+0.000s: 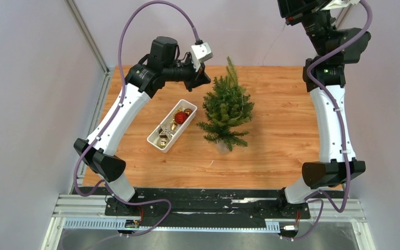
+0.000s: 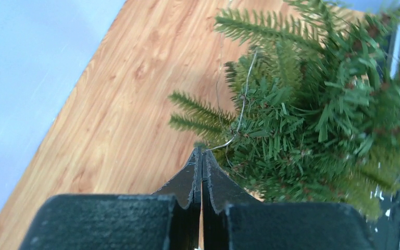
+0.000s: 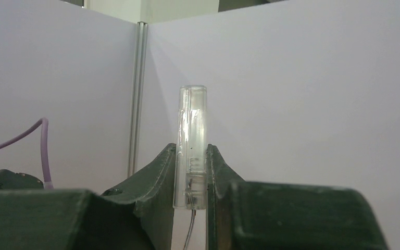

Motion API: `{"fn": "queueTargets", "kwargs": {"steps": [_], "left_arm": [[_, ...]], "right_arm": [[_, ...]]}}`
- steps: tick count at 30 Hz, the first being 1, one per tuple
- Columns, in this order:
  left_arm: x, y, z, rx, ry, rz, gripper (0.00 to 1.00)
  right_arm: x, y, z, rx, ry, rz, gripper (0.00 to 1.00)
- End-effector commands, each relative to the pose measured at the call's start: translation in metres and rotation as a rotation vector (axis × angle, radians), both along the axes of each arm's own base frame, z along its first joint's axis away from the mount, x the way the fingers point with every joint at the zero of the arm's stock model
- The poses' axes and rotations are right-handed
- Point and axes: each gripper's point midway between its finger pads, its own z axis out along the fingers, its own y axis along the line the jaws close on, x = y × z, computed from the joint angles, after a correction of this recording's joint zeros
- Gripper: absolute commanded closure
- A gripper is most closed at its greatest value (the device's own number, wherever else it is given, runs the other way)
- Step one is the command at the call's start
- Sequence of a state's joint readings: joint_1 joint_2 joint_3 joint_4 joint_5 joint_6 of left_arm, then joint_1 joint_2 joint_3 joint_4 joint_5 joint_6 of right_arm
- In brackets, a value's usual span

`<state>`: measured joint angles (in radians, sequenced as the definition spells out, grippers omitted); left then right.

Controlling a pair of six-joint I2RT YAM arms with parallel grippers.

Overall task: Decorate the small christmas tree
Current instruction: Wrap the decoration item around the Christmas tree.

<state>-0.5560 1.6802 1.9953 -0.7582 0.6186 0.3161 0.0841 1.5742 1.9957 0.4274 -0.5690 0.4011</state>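
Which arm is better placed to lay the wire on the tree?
Left. The left arm has its jaws shut on the thin wire at the small christmas tree. The right arm is raised high, away, jaws holding a clear tube.

The surface (image 1: 271, 151) is showing smooth wood grain, the small christmas tree (image 1: 228, 112) matt needles, the tube (image 3: 191, 151) clear plastic.

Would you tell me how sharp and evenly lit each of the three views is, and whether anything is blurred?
Top external: even, soft light, faint shadows, the small christmas tree sharp, no glare. Left wrist: the left tool and thin wire are crisp, the branches toward the right go soft. Right wrist: the clear tube in the right tool is sharp against a plain wall.
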Motion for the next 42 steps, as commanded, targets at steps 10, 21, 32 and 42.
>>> {"fn": "queueTargets", "kwargs": {"steps": [10, 21, 32, 42], "left_arm": [[0.005, 0.010, 0.044, -0.114, 0.004, 0.154, 1.00], [0.002, 0.007, 0.021, -0.091, 0.057, 0.138, 1.00], [0.011, 0.008, 0.027, -0.097, 0.035, 0.173, 1.00], [0.006, 0.007, 0.010, -0.078, 0.073, 0.151, 0.97]], "right_arm": [[-0.066, -0.018, 0.058, 0.086, -0.242, -0.059, 1.00], [-0.037, -0.023, 0.046, 0.047, -0.209, -0.152, 1.00], [0.059, -0.014, -0.022, -0.013, -0.009, -0.172, 1.00], [0.096, -0.036, -0.106, -0.053, 0.197, -0.268, 1.00]]}}
